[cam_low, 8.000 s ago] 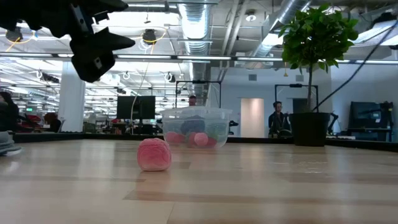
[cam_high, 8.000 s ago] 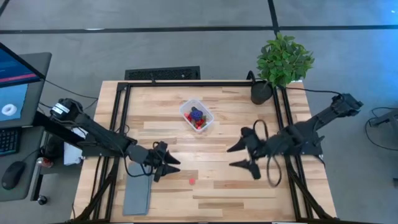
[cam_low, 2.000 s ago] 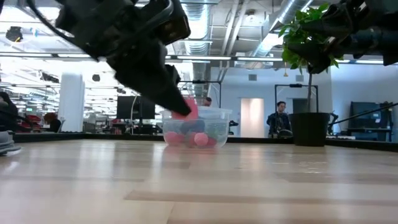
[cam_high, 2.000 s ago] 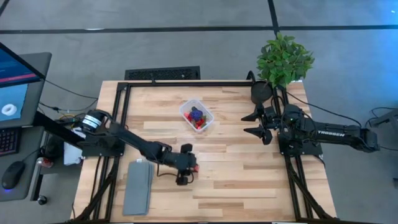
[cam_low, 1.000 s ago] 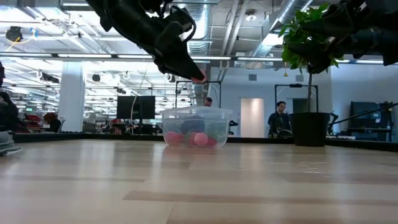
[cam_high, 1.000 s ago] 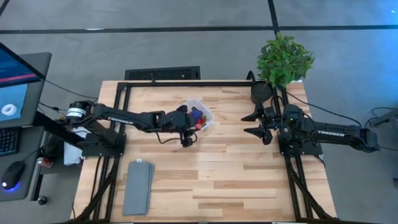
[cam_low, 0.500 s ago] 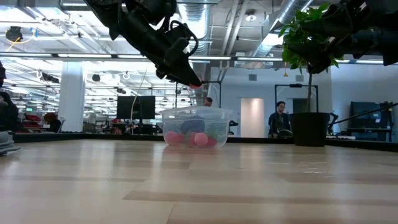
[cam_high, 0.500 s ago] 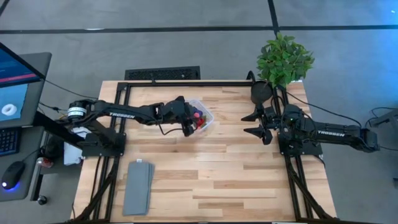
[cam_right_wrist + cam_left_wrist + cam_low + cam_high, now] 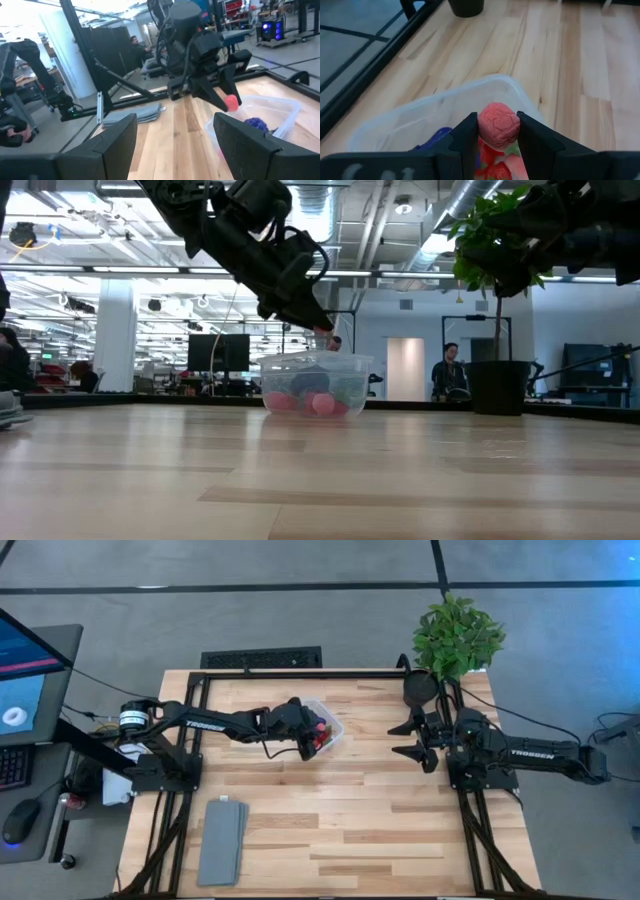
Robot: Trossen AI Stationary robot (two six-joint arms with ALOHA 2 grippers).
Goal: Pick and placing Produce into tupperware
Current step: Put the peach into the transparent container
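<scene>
Left gripper pinching pink piece, tupperware contents half-hidden

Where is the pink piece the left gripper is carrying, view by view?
High view: pink piece at the left gripper, over the tupperware.
Low view: just above the tub's rim.
Left wrist view: centre, between the fingers.
Right wrist view: right of centre.
Shared landmark: the tupperware.
</scene>
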